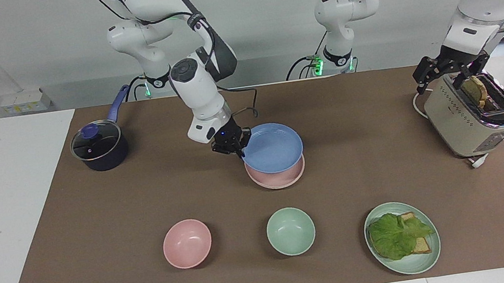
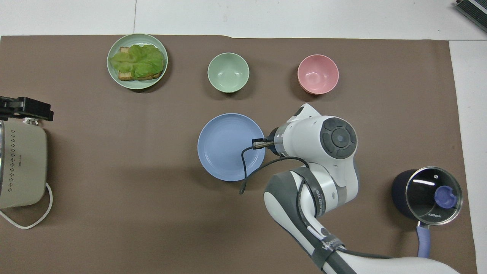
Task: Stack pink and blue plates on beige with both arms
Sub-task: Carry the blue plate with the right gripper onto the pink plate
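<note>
Facing view shows the right gripper (image 1: 234,144) clamped on the rim of the blue plate (image 1: 272,147), at the side toward the right arm's end of the table, so the plate hangs nearly level and centred over the pink plate (image 1: 278,179) in the middle of the table. The pink plate already sits on the table, so I judge lowering and release come next. The left gripper (image 1: 451,72) waits with fingers spread wide over the toaster (image 1: 468,120) near the left arm's end. A pink bowl (image 1: 187,243), green bowl (image 1: 290,231) and sandwich plate (image 1: 425,260) line the table edge farthest from the robots; a lidded pot (image 1: 99,146) stands toward the right arm's end.
</note>
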